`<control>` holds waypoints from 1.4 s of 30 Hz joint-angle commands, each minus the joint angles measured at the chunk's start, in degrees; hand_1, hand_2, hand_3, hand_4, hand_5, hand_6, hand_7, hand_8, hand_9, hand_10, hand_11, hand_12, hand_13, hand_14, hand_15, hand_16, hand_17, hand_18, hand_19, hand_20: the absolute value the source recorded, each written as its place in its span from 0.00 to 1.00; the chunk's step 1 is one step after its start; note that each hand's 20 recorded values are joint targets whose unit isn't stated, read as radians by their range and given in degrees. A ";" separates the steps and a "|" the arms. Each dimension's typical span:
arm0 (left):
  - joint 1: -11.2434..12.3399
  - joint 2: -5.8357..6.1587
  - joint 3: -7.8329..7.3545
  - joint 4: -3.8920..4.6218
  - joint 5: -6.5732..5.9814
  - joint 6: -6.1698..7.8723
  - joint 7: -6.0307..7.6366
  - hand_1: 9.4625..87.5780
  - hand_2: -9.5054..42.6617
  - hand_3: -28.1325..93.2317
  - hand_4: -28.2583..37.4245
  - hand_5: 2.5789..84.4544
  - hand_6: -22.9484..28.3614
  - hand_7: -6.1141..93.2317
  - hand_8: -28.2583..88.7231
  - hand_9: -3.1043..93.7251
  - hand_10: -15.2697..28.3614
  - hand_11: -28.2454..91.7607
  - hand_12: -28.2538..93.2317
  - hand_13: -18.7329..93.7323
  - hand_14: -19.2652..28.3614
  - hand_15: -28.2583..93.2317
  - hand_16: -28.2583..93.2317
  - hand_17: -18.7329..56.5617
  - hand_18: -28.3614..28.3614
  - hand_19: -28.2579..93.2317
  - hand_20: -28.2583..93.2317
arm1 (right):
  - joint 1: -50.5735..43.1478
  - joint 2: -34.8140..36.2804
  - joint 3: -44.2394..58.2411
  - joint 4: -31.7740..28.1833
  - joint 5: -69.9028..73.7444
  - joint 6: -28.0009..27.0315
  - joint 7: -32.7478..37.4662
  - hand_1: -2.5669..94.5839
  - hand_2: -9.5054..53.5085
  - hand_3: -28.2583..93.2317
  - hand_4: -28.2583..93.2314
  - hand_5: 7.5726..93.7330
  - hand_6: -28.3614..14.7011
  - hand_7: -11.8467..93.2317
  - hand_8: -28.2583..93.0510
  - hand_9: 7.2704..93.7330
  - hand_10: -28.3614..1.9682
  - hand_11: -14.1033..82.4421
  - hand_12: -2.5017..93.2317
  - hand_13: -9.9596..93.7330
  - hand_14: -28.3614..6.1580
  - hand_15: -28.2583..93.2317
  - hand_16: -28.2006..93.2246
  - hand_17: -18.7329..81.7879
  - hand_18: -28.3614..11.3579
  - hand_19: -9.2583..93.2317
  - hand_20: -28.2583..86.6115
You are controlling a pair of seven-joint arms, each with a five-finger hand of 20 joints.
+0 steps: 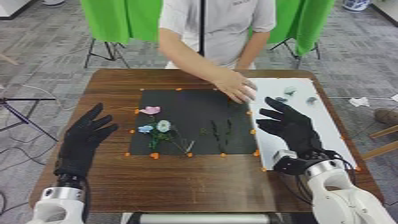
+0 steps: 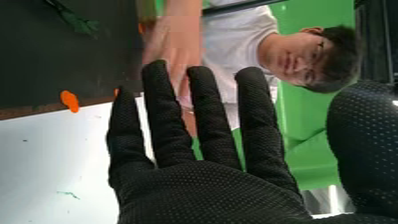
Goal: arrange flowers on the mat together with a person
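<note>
Nearest, on the brown wooden table (image 1: 178, 192), to the left of the black mat (image 1: 191, 107): the black-gloved left hand (image 1: 84, 135), fingers relaxed and slightly apart, with nothing held. Opposite, just to the right of the mat and over the large white sheet (image 1: 271, 87): the black-gloved right hand (image 1: 289, 125), fingers straight and spread, thumb well out, also with nothing held. Along the mat's near edge, small orange markers (image 1: 155, 156).

On the mat's right half, near to middle: two slim dark-green stems (image 1: 218, 137), roughly side by side. On its left half, close together: a pale-blue flower (image 1: 145, 129), a white flower (image 1: 163, 125) and, farther up, a pink flower (image 1: 152, 110).

Beyond, at the mat's far right corner: the person's bare hand (image 1: 233, 86), reaching low over it; impossible to tell whether holding anything. To the right of the mat, on the sheet: a pale-green piece (image 1: 290, 91).

Seems mid-arrangement, with the placing currently in the person's care. Next, probably, wait for a free corner, then pinch the pale-green piece gently and lay it on the mat without nudging the stems. Small print on the white shirt (image 1: 253, 20), not legible here.
</note>
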 commanded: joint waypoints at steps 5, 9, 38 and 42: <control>0.50 -0.68 0.02 0.13 0.42 -0.43 -0.79 0.19 0.26 0.89 0.03 0.41 0.53 0.17 0.17 0.42 0.73 0.41 0.31 0.42 0.95 0.59 0.19 0.13 0.96 0.64 0.37 | -0.19 -0.31 0.04 -0.16 -0.06 -0.73 -0.90 0.18 0.27 0.89 0.00 0.40 0.72 0.26 0.13 0.43 0.49 0.25 0.18 0.42 0.27 0.48 0.37 0.20 0.12 0.56 0.42; 0.81 -0.62 -0.07 0.01 0.42 -0.39 -0.68 0.19 0.26 0.89 0.03 0.41 0.53 0.17 0.17 0.42 0.73 0.41 0.31 0.42 0.95 0.59 0.19 0.13 0.96 0.64 0.37 | -0.29 -0.13 -0.12 -0.19 -0.06 -0.73 -0.79 0.18 0.27 0.89 0.00 0.40 0.73 0.26 0.13 0.43 0.49 0.25 0.18 0.43 0.27 0.48 0.37 0.20 0.12 0.56 0.42; 1.57 -0.95 -0.30 -0.30 0.77 -0.63 -1.71 0.20 0.26 0.89 0.05 0.40 0.53 0.17 0.17 0.42 0.74 0.41 0.31 0.42 0.95 0.60 0.18 0.14 0.95 0.64 0.37 | -0.20 -0.33 -0.15 -0.21 -1.04 -1.24 0.44 0.19 0.26 0.89 0.00 0.40 0.73 0.25 0.13 0.44 0.48 0.25 0.18 0.44 0.27 0.50 0.37 0.20 0.12 0.56 0.42; 1.63 -0.77 -0.17 -0.35 0.58 -0.29 -1.28 0.20 0.26 0.90 0.05 0.40 0.53 0.17 0.17 0.42 0.74 0.41 0.31 0.42 0.95 0.60 0.18 0.14 0.95 0.64 0.37 | 1.10 0.78 0.38 0.08 -2.47 -0.78 0.47 0.19 0.25 0.89 0.00 0.40 0.73 0.26 0.13 0.44 0.48 0.25 0.18 0.45 0.28 0.51 0.37 0.21 0.12 0.57 0.43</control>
